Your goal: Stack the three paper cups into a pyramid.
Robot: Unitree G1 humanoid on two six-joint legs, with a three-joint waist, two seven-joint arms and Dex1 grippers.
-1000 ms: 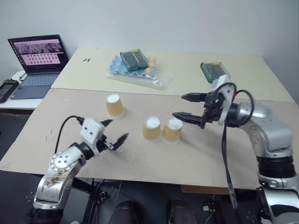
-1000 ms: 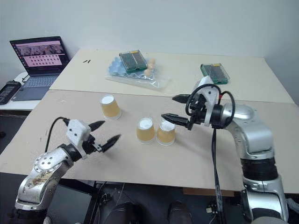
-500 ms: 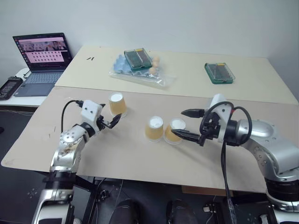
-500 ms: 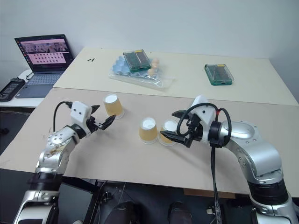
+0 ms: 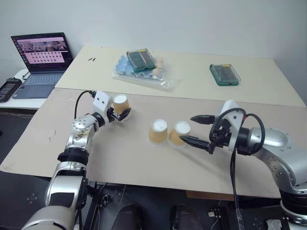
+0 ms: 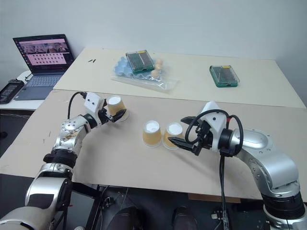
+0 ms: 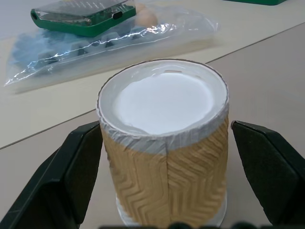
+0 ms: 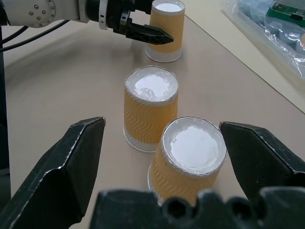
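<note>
All 3 paper cups stand upside down on the matte tan table [image 5: 144, 158], white bases up, sides embossed with a zigzag ridge. The pair of cups [image 5: 167, 133] touch side by side. The lone cup [image 5: 120, 106] sits well to their left, between the wide-spread black fingers of the left gripper [image 5: 119, 109]. The right gripper [image 5: 197, 129], jaws wide, holding nothing, hangs just right of the pair.

The cup [image 7: 164, 143] between the left gripper's [image 5: 121, 111] black fingers [image 7: 62, 176] has tan-orange sides embossed with a zigzag pattern and a white base facing up. The two cups [image 8: 167, 143] ahead of the right gripper [image 8: 164, 148] match it. The box [image 7: 78, 16] beyond is green-edged.
</note>
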